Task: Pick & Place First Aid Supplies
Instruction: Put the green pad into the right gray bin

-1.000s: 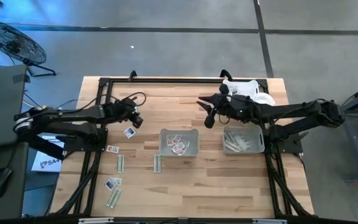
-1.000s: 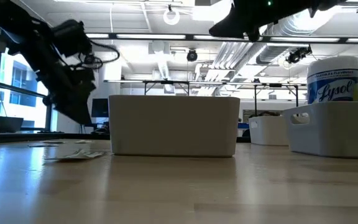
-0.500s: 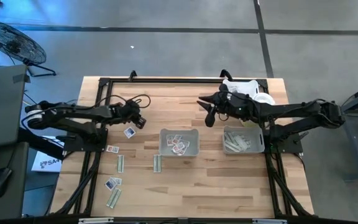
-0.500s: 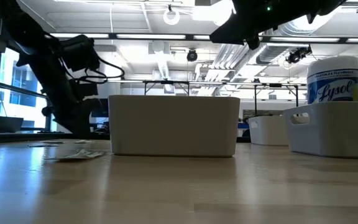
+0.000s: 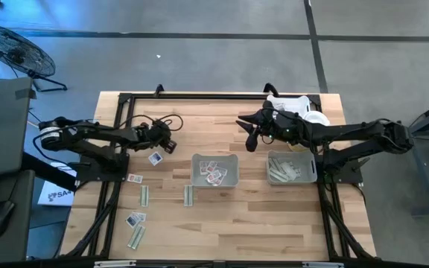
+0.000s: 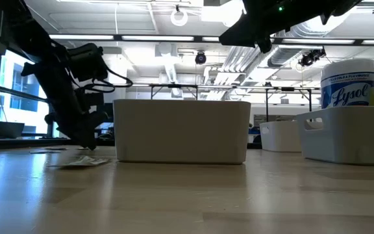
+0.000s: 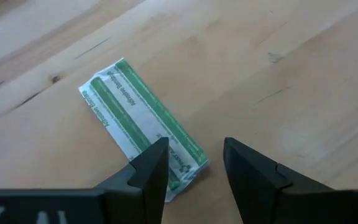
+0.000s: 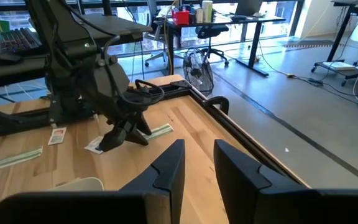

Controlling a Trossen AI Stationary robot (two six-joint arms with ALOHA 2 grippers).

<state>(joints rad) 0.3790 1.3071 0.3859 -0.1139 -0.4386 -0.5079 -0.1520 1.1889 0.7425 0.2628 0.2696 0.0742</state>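
Open-plan robotics lab: desks (image 8: 241, 15), office chairs (image 8: 213, 34), floor fan (image 8: 199, 70) beyond the right claw (image 8: 196, 163); exposed ceiling ducts (image 6: 239, 55).

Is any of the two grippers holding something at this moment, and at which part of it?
Nothing is held. The left gripper is open above a green-striped packet lying flat on the table. The right gripper is open and empty, raised above the table.

three trays (image 5: 215, 172), roughly seven loose packets (image 5: 144, 196)
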